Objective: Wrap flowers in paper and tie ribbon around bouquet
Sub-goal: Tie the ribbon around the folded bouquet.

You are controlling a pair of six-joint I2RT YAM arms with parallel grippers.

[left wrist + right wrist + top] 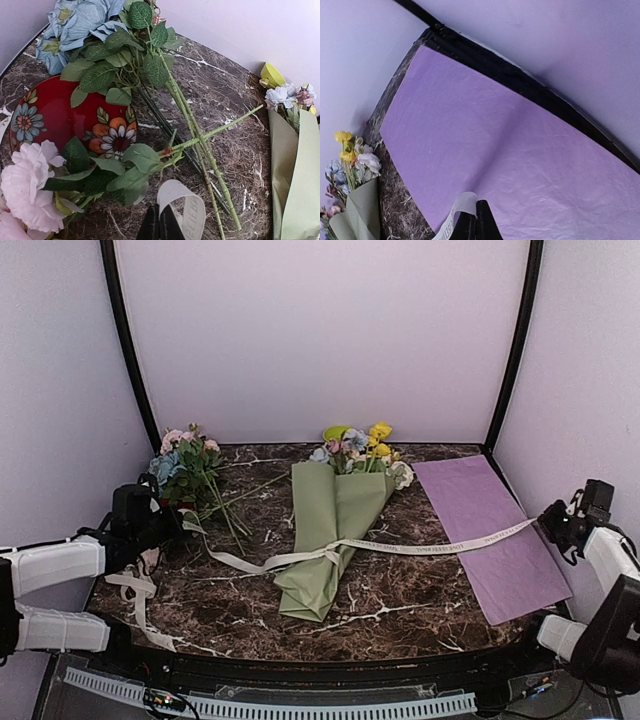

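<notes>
We are gripping the ribbon point(420, 546) with both our left end effector point(160, 226) and our right end effector point(476, 223) clamped shut on it, while the bouquet point(335, 525) is lying at the middle of the counter point(400, 610), the ribbon wrapped around it.

bouquet point(335, 530) centre, loose flowers point(190, 475) left, sheet point(495, 530) right

Top camera, high at near edge, looks down across whole counter point(400, 600). Left wrist view close over loose flowers point(117, 70); right wrist close over purple sheet point(510, 150). All three catch bouquet point(335, 525).
</notes>
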